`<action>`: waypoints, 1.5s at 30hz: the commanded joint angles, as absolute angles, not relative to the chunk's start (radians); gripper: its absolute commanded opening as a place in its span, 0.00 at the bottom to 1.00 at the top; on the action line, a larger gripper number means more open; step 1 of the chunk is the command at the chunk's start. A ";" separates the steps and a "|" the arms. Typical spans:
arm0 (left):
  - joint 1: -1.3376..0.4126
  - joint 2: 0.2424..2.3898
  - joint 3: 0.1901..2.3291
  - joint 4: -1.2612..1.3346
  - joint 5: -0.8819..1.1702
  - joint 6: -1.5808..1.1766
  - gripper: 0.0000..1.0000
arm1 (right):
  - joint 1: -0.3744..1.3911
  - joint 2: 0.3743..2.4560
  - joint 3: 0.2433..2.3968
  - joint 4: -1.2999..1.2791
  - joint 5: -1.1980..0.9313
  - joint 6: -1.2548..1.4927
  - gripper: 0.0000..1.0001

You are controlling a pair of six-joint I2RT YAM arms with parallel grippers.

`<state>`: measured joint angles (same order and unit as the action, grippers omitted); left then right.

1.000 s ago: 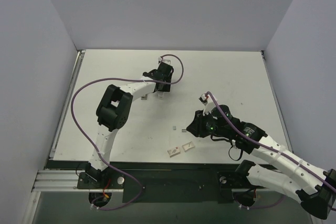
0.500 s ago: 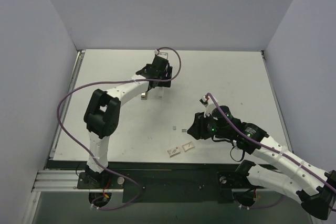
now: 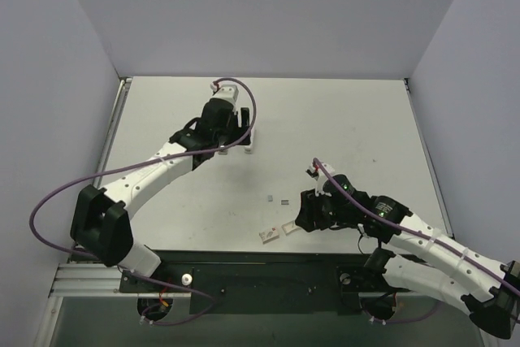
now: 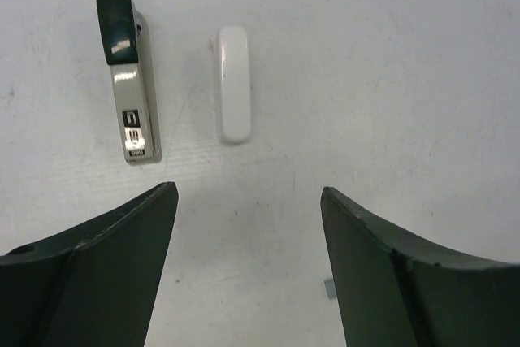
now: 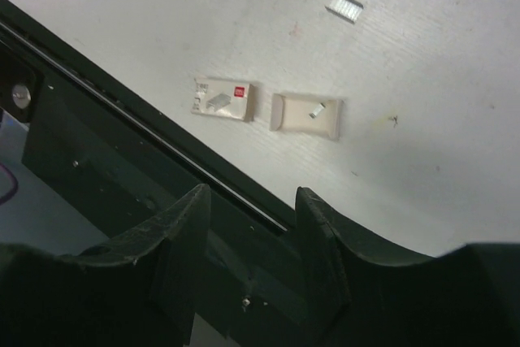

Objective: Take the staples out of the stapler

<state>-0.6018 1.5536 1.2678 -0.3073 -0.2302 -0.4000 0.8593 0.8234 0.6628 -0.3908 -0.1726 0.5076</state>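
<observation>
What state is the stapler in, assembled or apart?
Apart. The white shell lies flat beside the black-ended metal bar, with a gap between them.

We see a white desk (image 3: 349, 119) boxed by plain lilac-grey walls (image 3: 268, 14) on its far, left and right edges; a black strip (image 3: 244, 259) lines its near edge.

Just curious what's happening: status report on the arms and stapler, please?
Left fingers open, empty, near stapler, its white shell and metal bar lying apart. Right fingers open, empty; staples loose on table past a small box and its open tray. Nothing blocking.
</observation>
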 commanded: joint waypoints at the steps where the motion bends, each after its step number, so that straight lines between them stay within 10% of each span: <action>1: -0.632 1.407 1.152 -0.264 -0.184 -0.471 0.82 | 0.881 0.845 0.663 -0.445 -0.065 0.503 0.42; 23: -0.667 0.848 0.666 -0.278 -0.002 -0.626 0.80 | 0.922 1.385 0.933 -0.336 0.075 -0.018 0.69; 45: -0.670 0.836 0.578 -0.184 0.078 -0.588 0.80 | 0.810 1.634 1.009 -0.356 -0.281 -0.506 0.64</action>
